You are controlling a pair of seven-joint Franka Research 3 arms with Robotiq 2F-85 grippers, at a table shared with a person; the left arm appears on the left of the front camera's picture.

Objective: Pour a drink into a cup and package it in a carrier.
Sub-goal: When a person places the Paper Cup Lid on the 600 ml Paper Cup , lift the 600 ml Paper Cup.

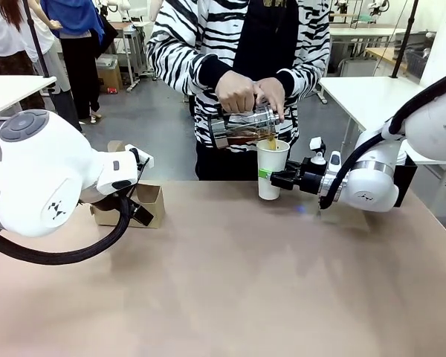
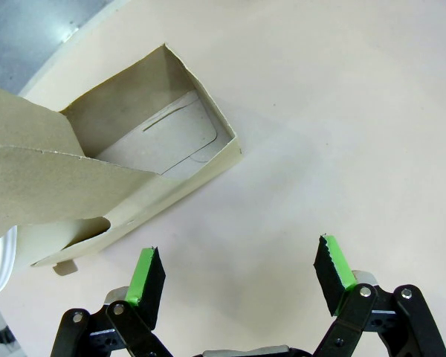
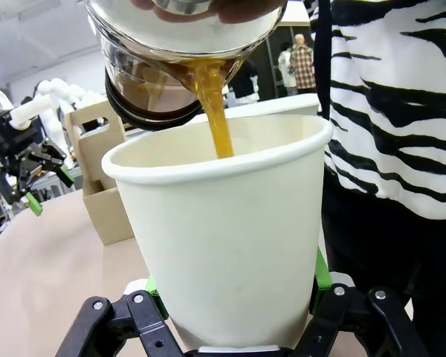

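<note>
Two arms work one tan counter (image 1: 230,290), with a person in a zebra-striped top (image 1: 208,44) standing at the far side. Carrier (image 1: 150,204) sits on the counter at the left near the far edge, well apart from the cup (image 1: 272,169); left wrist view looks down into one of its slots. Person's hands (image 1: 238,93) tilt a glass pitcher (image 1: 241,126) over the cup. Cup is upright, right of centre, base on the counter. Right claw (image 1: 279,179) is clamped on the cup's lower part, green pads on both sides. Left claw (image 2: 240,256) hangs just beside the carrier, jaws wide, gripping nothing. Amber drink (image 3: 214,111) streams from the pitcher lip into the cup mouth
</note>
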